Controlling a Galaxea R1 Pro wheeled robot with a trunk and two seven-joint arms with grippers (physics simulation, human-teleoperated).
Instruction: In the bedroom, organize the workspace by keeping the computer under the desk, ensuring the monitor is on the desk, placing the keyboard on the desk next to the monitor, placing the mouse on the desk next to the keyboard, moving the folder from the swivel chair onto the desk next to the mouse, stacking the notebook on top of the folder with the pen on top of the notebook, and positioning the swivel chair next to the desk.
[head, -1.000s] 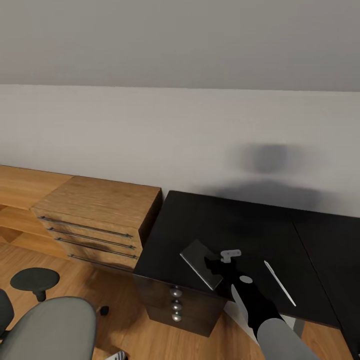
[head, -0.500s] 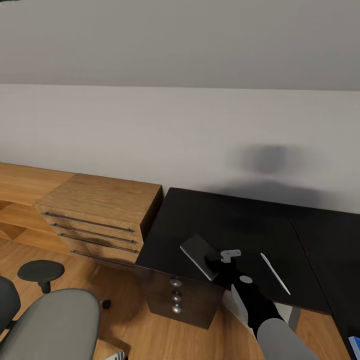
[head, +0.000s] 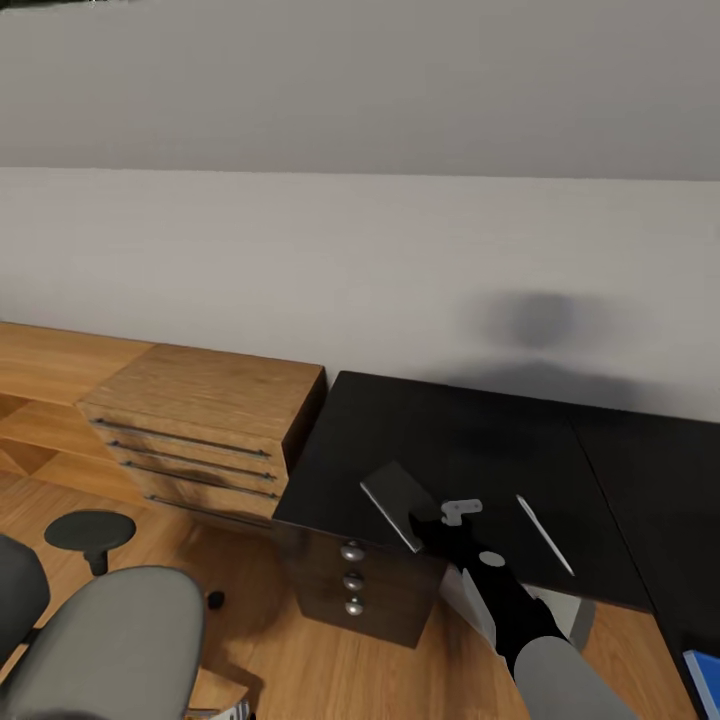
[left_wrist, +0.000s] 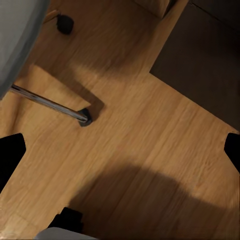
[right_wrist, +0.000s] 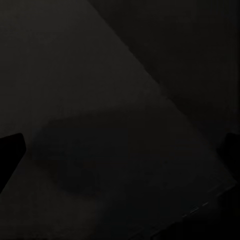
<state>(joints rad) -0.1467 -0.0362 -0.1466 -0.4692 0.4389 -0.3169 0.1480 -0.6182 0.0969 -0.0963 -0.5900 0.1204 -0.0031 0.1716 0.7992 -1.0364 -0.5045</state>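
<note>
Against the pale wall we see the black desk beside a light wooden drawer unit. Our right gripper sits at the near edge of the dark grey notebook on the desk; whether it grips the notebook we cannot tell. Nearby lies the white pen. Over wooden floor, our left gripper is spread wide, near the swivel chair.

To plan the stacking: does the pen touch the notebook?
Apart. The head view shows the pen and notebook on the desk, bare surface between them.
</note>
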